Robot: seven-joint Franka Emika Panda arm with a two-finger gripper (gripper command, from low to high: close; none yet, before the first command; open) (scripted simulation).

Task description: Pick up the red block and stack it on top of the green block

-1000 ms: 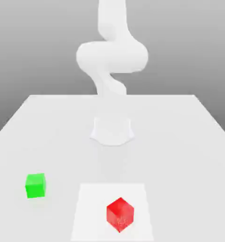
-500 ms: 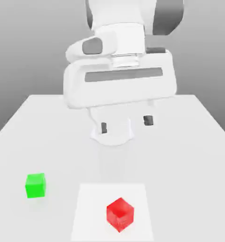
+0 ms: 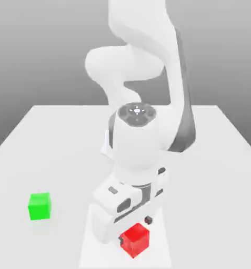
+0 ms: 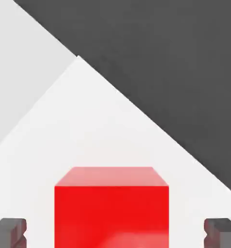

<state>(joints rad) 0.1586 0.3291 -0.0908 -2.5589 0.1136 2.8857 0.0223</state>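
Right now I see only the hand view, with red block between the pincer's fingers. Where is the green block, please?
Observer: The green block sits on the table, at the exterior view's left.
Operator: Is it also on the white square, like the red block?
Observer: No, it stands outside the white square.
Operator: Is something already stacked on the green one?
Observer: Nothing, its top face is bare.

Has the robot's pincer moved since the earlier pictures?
Yes. In the exterior view, the gripper has come down from in front of the arm's base to the red block on the white square.
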